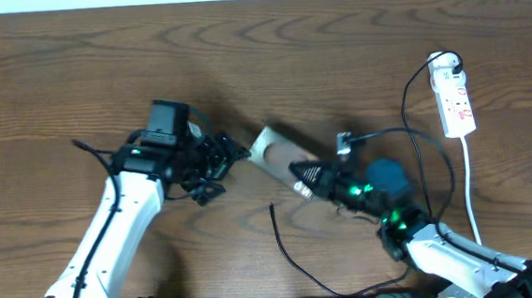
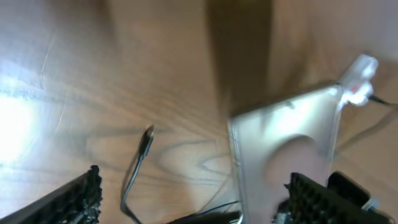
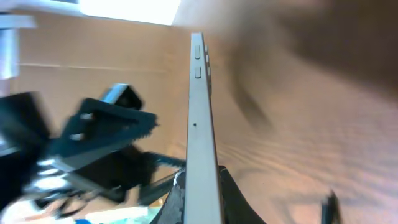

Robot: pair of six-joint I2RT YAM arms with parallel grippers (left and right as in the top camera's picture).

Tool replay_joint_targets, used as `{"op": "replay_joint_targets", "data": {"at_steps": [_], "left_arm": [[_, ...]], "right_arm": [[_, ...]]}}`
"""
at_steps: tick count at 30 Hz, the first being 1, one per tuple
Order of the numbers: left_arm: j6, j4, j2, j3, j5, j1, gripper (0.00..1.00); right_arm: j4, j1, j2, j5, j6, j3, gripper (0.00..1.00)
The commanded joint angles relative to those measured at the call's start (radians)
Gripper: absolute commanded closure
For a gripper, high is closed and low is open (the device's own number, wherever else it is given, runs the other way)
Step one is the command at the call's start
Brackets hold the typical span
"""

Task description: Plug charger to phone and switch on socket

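The silvery-grey phone (image 1: 275, 149) is held tilted off the table at mid-table. My right gripper (image 1: 304, 178) is shut on its right end; the right wrist view shows the phone edge-on (image 3: 201, 118) between the fingers (image 3: 200, 200). My left gripper (image 1: 222, 171) is open just left of the phone's other end. In the left wrist view the phone (image 2: 283, 146) lies partly between the spread fingers (image 2: 199, 205). The black charger cable (image 1: 292, 252) lies loose on the table, its plug tip (image 1: 272, 208) below the phone and also visible in the left wrist view (image 2: 148, 132). The white socket strip (image 1: 456, 96) lies at the far right.
The strip's white cord (image 1: 471, 196) runs down toward the right arm. A black cable loops from the strip's top end (image 1: 448, 60) down behind the right arm. The table is brown wood (image 1: 101, 67).
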State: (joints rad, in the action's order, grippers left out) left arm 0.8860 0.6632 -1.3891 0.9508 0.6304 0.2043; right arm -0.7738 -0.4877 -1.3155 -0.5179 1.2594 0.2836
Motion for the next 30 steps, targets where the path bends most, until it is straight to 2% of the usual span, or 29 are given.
{"op": "replay_joint_targets", "data": {"at_steps": [1,7,10,13,17,20,22,26,30], "left_arm": [[-0.225,-0.031,0.012,0.014,0.143,-0.069,0.05],[-0.384,-0.108,0.012,0.014,0.318,-0.146,0.00],[-0.400,-0.137,0.012,0.014,0.331,-0.154,0.01],[-0.401,-0.199,0.012,0.014,0.348,-0.154,0.01],[-0.399,-0.389,0.011,0.014,0.525,-0.154,0.01],[-0.287,-0.512,0.011,0.014,0.555,-0.155,0.01],[-0.205,-0.574,0.011,0.014,0.555,-0.156,0.01],[-0.098,-0.603,0.009,0.014,0.495,-0.156,0.02],[0.040,-0.706,-0.003,0.010,0.476,-0.155,0.02]], "right_arm": [[-0.039,0.114,0.008,-0.234,-0.045,0.016,0.98],[-0.095,0.339,0.008,-0.534,-0.045,0.016,0.99],[-0.123,0.417,0.008,-0.611,-0.027,0.016,0.99],[-0.123,0.448,0.008,-0.609,0.003,0.016,0.99],[-0.124,0.447,0.008,-0.539,0.109,0.016,0.99],[-0.129,0.446,0.008,-0.471,0.223,0.016,0.99],[-0.198,0.434,0.008,-0.399,0.300,0.016,0.99],[-0.369,0.384,0.008,-0.280,0.389,0.016,0.99],[-0.415,0.315,0.008,-0.149,0.460,0.016,0.99]]}}
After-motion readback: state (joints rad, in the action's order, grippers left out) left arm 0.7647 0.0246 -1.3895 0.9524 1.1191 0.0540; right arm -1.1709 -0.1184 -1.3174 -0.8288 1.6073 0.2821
